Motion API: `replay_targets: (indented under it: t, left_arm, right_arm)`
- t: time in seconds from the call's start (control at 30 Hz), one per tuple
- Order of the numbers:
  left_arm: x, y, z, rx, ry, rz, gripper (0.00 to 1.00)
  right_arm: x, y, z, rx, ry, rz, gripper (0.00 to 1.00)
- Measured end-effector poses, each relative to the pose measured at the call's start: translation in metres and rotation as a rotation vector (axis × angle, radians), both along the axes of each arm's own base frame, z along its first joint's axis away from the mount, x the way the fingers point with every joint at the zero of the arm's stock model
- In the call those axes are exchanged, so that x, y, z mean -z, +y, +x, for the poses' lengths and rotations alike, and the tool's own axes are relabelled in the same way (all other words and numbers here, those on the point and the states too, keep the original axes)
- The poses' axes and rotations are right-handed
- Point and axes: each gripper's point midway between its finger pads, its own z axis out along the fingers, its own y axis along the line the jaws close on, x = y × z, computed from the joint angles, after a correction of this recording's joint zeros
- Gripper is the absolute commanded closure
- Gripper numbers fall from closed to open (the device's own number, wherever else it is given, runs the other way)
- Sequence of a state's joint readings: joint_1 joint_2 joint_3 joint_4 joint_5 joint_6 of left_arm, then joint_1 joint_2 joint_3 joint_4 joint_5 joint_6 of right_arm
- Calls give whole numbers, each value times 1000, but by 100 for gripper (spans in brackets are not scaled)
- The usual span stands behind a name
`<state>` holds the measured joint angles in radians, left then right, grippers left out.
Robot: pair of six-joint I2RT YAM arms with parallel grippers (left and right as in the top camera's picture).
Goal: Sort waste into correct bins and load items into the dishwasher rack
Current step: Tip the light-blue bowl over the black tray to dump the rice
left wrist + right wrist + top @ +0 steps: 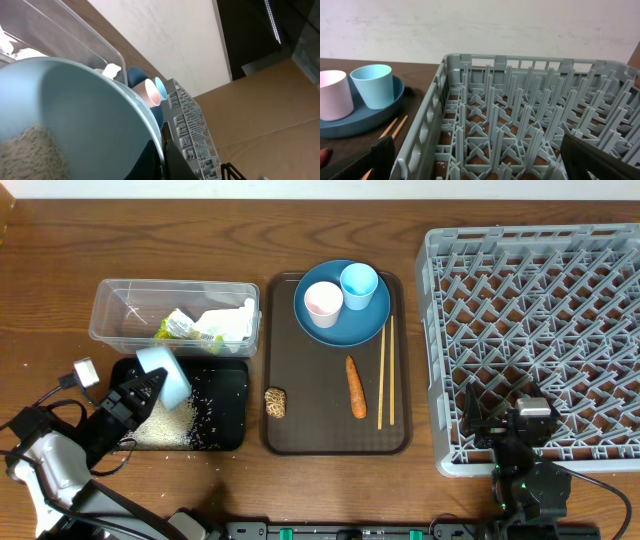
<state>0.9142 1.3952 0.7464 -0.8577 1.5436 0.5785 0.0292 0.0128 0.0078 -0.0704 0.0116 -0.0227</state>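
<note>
Spilling rice (165, 425) past the black tray (240, 415) was judged possible: the light-blue bowl (165, 372), clamped in the left tool (150, 388), was tilted over it, lower left. The right tool (505, 422) was spread wide.

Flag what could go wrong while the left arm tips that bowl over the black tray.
1. Rice sits inside the tilted bowl; racking it now could carry crumbs along.
2. The left pincer holds the bowl near the black tray edge, so grains may scatter onto the table.
</note>
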Motion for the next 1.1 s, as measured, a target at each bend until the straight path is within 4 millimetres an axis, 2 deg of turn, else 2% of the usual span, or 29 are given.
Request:
replay_targets:
  t: [0.43,0.53,0.77,0.87,1.0,1.1]
  left_arm:
    - [-1,-7,-6,-1,68,-92,94]
    - [0,-2,-2,-4,47,-64,94]
    - [0,4,4,-17,90,-122,94]
    - [0,-3,1,-5,132,-173,94]
    - [1,-4,11,33,54,-72,94]
    - [0,-5,11,35,69,-90,94]
  right_arm:
    - [0,0,0,0,0,0,1]
    - [0,0,0,0,0,0,1]
    - [0,0,0,0,0,0,1]
    - [0,0,0,0,0,0,1]
    - [0,0,0,0,0,0,1]
    - [0,0,0,0,0,0,1]
